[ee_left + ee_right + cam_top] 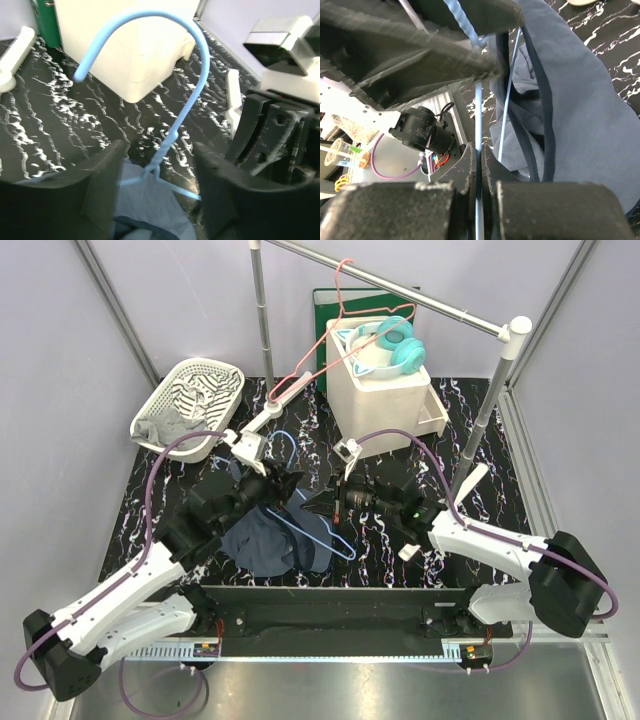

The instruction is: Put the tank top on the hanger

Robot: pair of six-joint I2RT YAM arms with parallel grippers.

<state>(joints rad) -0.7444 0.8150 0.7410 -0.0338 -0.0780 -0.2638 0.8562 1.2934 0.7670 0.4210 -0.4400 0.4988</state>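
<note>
The right jaws are closed on a wire of the hanger (203, 65), which touches the tank top (580, 115), and the left jaws stand open around its neck.

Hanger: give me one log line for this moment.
right hand: shut on hanger | left hand: open astride hanger neck | tank top: bunched against hanger

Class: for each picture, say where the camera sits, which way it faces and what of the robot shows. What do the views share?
Top external: above and behind the bases, looking down on the table; both arms show.
Left wrist: on the left arm, looking past the open left gripper at the hanger hook.
Right wrist: on the right arm, looking past the right gripper, shut on the hanger, at the tank top.
All share the hanger.
</note>
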